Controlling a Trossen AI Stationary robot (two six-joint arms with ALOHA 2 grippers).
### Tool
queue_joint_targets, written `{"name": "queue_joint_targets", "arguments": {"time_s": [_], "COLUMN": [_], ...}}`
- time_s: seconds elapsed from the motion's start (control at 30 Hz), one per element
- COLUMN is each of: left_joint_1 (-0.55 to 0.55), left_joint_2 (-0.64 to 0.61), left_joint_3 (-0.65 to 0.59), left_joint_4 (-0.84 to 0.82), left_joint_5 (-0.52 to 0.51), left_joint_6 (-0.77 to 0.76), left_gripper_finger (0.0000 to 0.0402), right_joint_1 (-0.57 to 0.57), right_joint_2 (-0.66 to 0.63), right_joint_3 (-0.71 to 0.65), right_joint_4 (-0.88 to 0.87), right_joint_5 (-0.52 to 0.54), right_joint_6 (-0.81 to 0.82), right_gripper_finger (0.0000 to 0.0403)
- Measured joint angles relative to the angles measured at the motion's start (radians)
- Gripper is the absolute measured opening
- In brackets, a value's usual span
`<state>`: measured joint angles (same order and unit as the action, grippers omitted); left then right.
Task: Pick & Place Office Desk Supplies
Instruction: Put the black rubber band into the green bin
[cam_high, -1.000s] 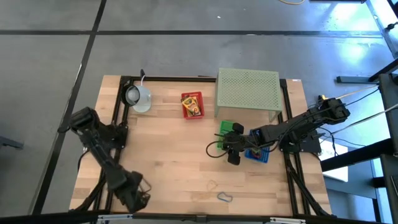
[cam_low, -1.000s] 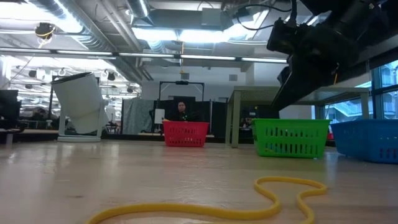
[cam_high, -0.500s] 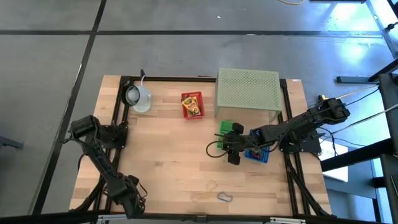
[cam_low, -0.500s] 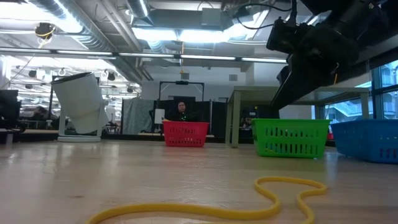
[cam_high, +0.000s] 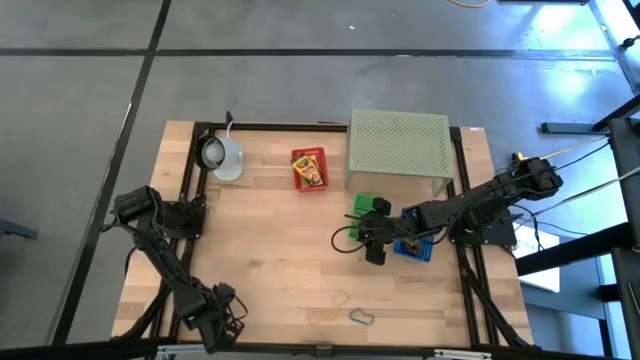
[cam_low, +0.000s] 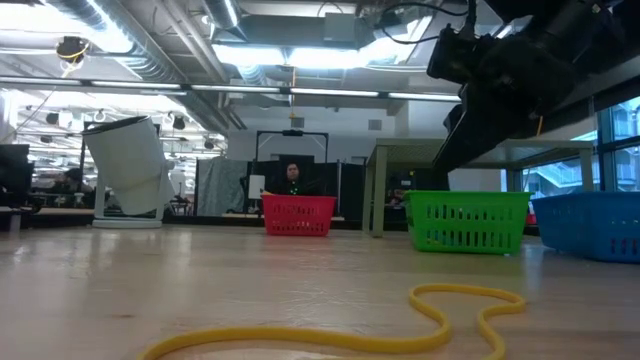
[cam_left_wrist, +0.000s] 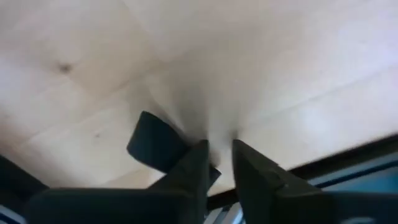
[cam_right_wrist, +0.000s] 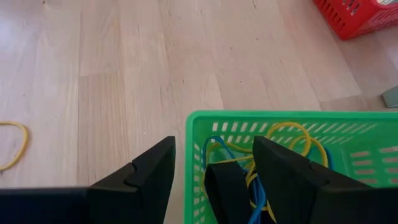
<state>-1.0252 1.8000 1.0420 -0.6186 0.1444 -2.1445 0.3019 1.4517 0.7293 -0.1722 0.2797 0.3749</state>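
Two small loops (cam_high: 360, 317), one yellow and one blue-grey, lie on the table (cam_high: 270, 250) near the front edge. More loops (cam_right_wrist: 283, 146), blue and yellow, are in the green basket (cam_right_wrist: 199, 124). Only the right wrist view shows these, because from above the arm hides them. The right gripper (cam_high: 375, 243) hangs over the basket with its jaws half open, and it has not moved. The left gripper (cam_high: 222, 315), at the front edge, has just pulled its jaws in to a thin gap with the end of a dark strip between them. It is closing on the strip, so the loops on the table still wait.
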Motion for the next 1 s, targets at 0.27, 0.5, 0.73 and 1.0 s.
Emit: {"name": "queue_joint_targets", "arguments": {"time_s": [0.27,0.5,0.73,1.0], "left_joint_1": [0.000,0.004,0.048,0.125], "left_joint_2": [0.000,0.000,0.000,0.000], "left_joint_3": [0.001,0.001,0.002,0.012], "left_joint_4": [-0.066,-0.075,-0.152,-0.197], "left_joint_5": [0.009,0.020,0.190,0.236], "left_joint_6": [-0.004,0.015,0.130,0.267], "left_gripper_finger": [0.0005,0.0042,0.0091,0.0102], "right_joint_1": [0.000,0.000,0.000,0.000], "right_joint_2": [0.000,0.000,0.000,0.000], "right_joint_3": [0.000,0.000,0.000,0.000], "right_joint_4": [0.000,0.000,0.005,0.012], "right_joint_5": [0.000,0.000,0.000,0.000], "right_joint_6": [0.003,0.003,0.004,0.006], "right_gripper_finger": [0.0217,0.0217,0.0217,0.0217]}}
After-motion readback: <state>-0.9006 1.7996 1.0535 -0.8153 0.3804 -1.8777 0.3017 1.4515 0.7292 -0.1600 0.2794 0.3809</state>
